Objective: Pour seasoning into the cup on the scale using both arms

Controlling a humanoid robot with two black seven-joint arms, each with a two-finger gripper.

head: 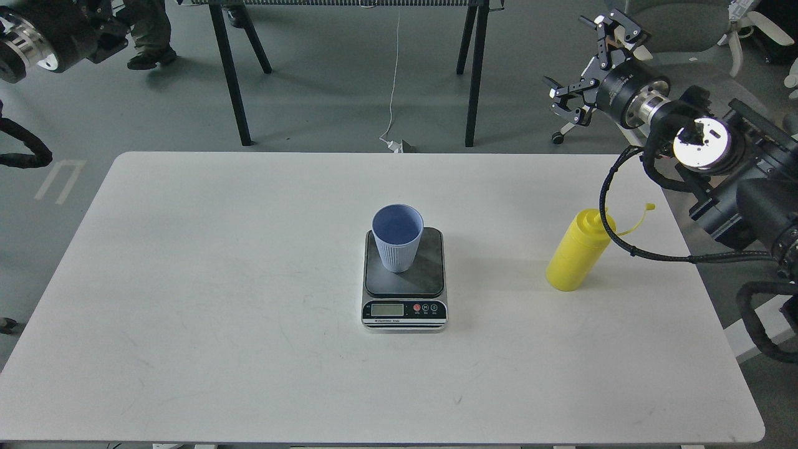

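Note:
The light blue ribbed cup (397, 238) stands upright on the dark platform of the scale (404, 307), at the table's middle. The yellow seasoning bottle (576, 252) stands on the table at the right, its tethered cap hanging open to the right. A black cable of my right arm crosses its nozzle. My right gripper (583, 65) is open and empty, up behind the table's far right corner, well above and behind the bottle. My left arm is at the top left corner. Its dark end is too small to tell the fingers apart.
The white table (218, 280) carries only the scale, cup and bottle. Behind it black stand legs (475, 75) rest on the grey floor. A person's feet (148, 57) show at the top left. A grey office chair (686, 37) stands at the top right.

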